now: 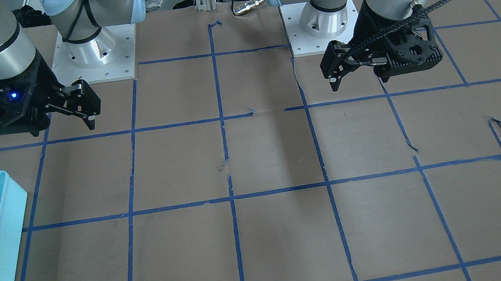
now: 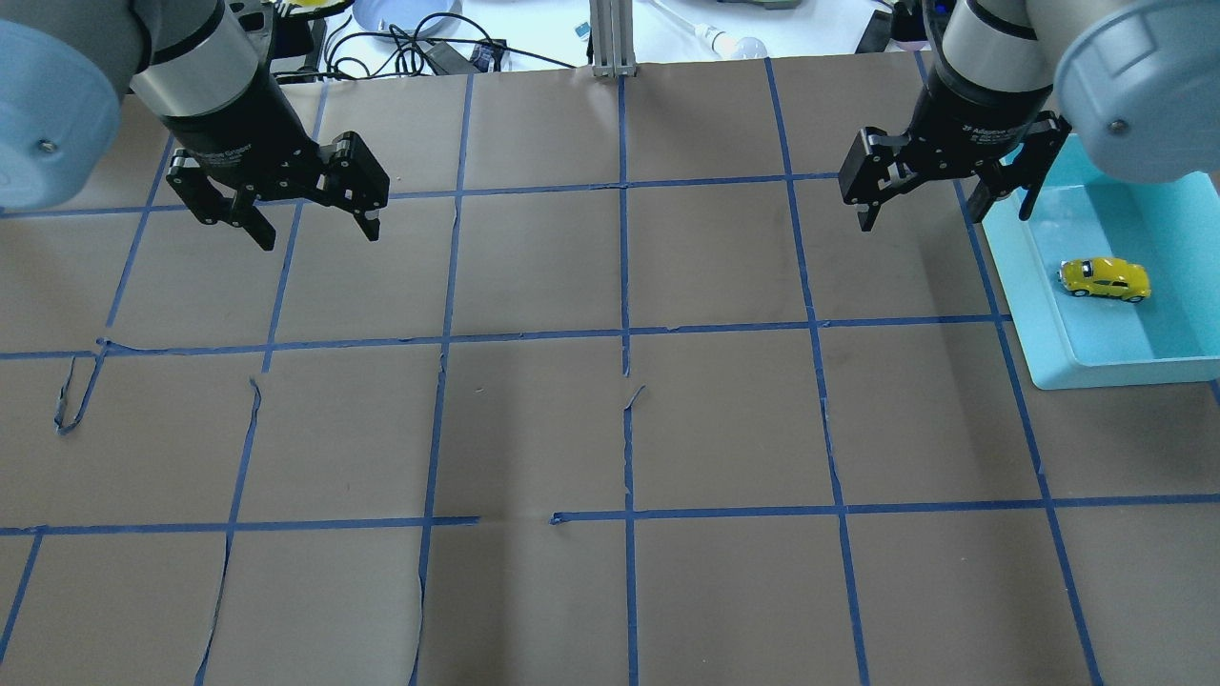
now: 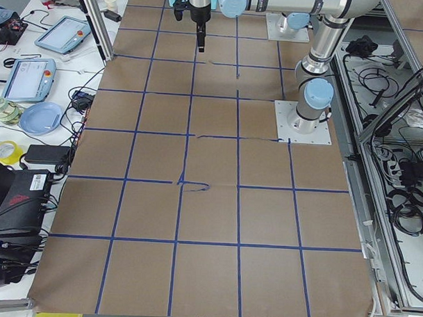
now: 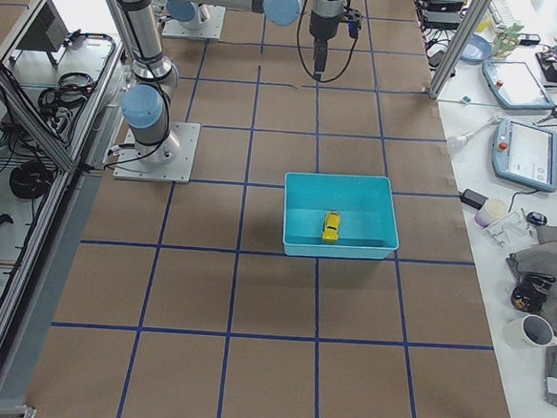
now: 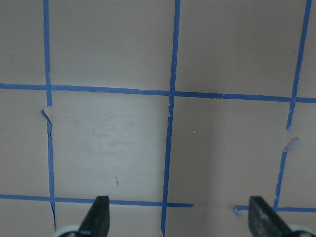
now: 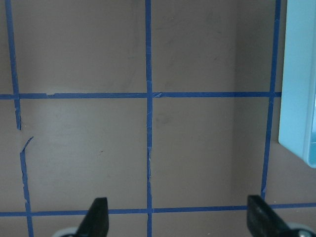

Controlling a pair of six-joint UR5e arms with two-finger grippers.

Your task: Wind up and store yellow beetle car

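A small, glossy yellow beetle car [image 2: 1104,277] stands on its wheels inside a shallow light-blue plastic bin [image 2: 1106,367], near the bin's middle. The right gripper [image 2: 946,217] hangs above the brown paper-covered table [image 2: 610,429] near one corner of the bin, jaws spread wide and empty. The left gripper [image 2: 319,238] hangs well apart from the bin, its jaws also spread wide and empty.

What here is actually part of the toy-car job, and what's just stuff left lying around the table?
Part of the job:
yellow beetle car, lying in the turquoise bin
left hand and right hand, both open and empty

Just lying about, on the side benches:
touchscreen pendant
mug
blue plate
tape roll
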